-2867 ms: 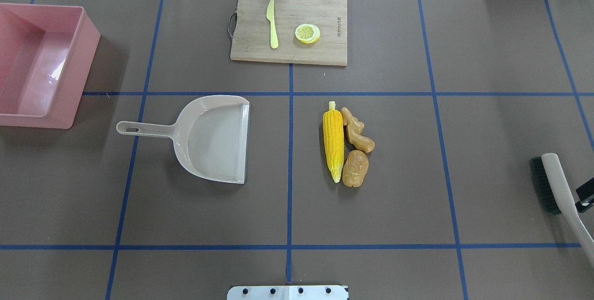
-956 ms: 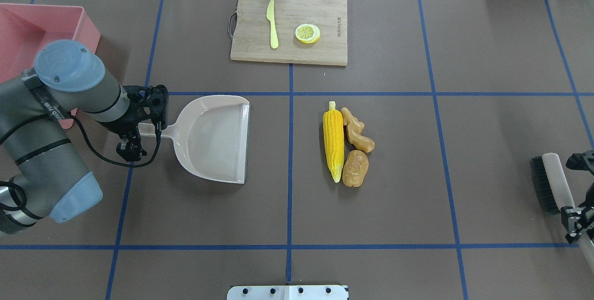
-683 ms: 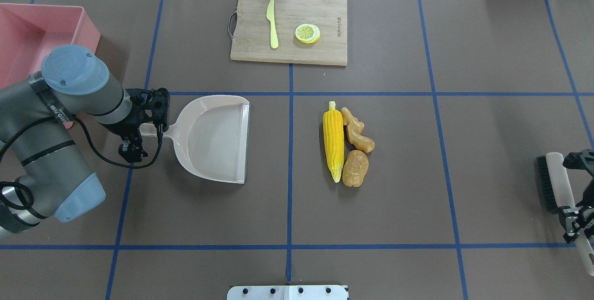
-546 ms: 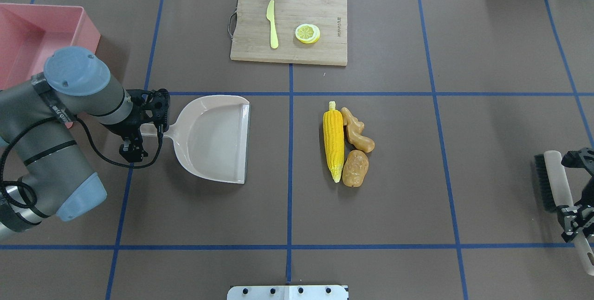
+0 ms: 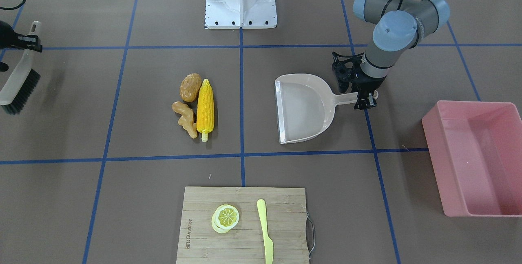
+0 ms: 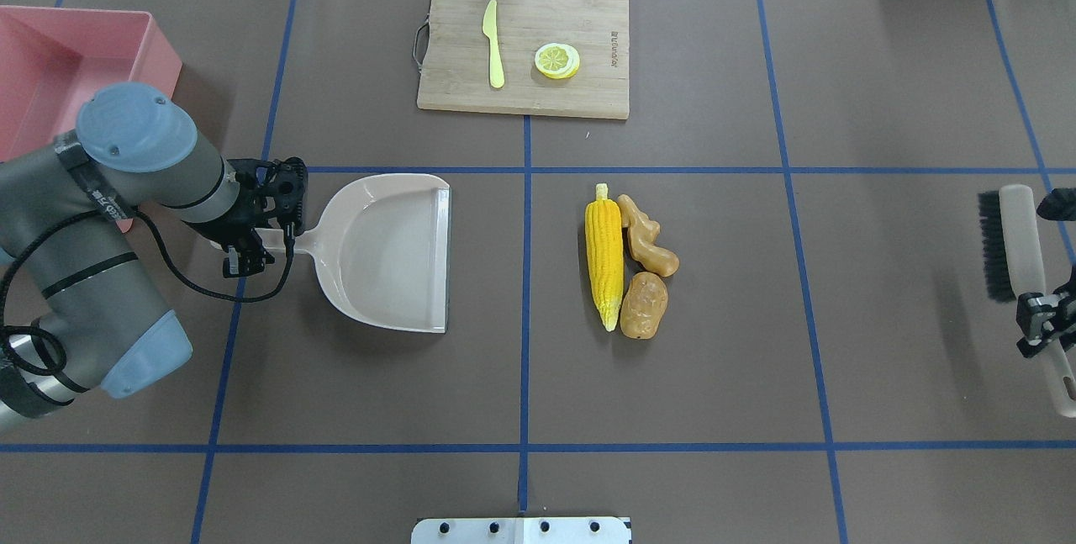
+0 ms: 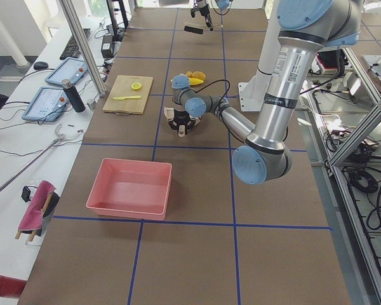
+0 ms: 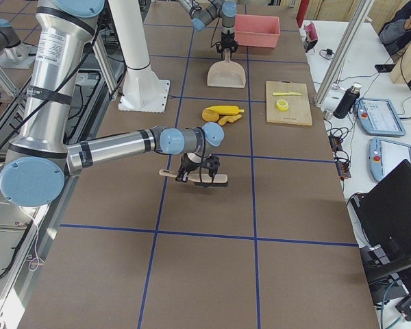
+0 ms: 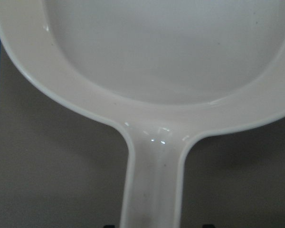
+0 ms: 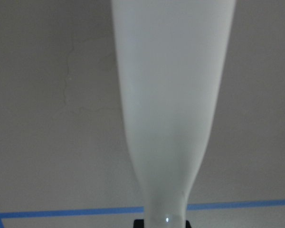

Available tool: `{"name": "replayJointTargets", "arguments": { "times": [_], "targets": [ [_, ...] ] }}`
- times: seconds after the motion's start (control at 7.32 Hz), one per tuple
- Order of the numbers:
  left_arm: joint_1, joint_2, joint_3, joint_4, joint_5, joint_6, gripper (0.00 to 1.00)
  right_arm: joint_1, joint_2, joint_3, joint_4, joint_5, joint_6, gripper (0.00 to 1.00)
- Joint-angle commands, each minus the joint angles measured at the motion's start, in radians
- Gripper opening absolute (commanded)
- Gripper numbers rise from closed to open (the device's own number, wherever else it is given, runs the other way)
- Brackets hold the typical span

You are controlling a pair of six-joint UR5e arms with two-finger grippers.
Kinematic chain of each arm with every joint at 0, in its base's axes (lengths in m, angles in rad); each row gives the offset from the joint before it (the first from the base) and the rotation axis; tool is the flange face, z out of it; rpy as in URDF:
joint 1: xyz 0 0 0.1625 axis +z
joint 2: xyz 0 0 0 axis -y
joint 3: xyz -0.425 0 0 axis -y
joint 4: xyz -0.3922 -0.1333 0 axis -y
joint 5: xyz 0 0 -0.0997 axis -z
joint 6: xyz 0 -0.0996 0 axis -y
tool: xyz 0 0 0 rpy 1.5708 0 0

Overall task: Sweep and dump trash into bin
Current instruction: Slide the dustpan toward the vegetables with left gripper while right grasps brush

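Starting stage only: nothing swept, nothing dumped. Left gripper [image 6: 252,238] fingers are still closing on the dustpan [image 6: 387,250] handle. Right gripper [image 6: 1041,327] fingers clamp the brush [image 6: 1015,233], held off the counter [image 6: 714,376]. Corn cob [image 6: 604,254], ginger root [image 6: 646,240] and potato [image 6: 644,305] lie clumped right of centre, facing the dustpan mouth. Bin [image 6: 164,65] sits empty, far left. Corn's long axis parallels the dustpan lip, tapered tip toward the robot. Sweep, carry and dump remain.

**Colours on the Table**

We saw a pink bin [image 6: 50,48], a beige dustpan [image 6: 387,250], a yellow corn cob [image 6: 604,254], a tan ginger root [image 6: 646,240] and a brown potato [image 6: 644,305] on a brown table [image 6: 756,359] crossed by blue grid lines [image 6: 672,170]. The brush [image 6: 1021,241] had black bristles.
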Motion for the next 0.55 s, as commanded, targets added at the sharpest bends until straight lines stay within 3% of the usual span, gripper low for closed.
{"name": "replayJointTargets", "arguments": {
  "times": [0.0, 0.14, 0.41],
  "targets": [
    [-0.041, -0.001, -0.055, 0.043, 0.014, 0.001, 0.0, 0.048, 0.126, -0.098, -0.005, -0.081, -0.092, 0.0],
    [-0.059, -0.016, -0.087, 0.124, 0.015, 0.001, 0.0, 0.063, 0.192, -0.155, -0.005, -0.076, -0.092, 0.0],
    [-0.043, -0.22, -0.08, 0.39, 0.078, 0.001, 0.0, 0.063, 0.222, -0.192, -0.001, -0.079, -0.08, 0.0]
  ]
}}
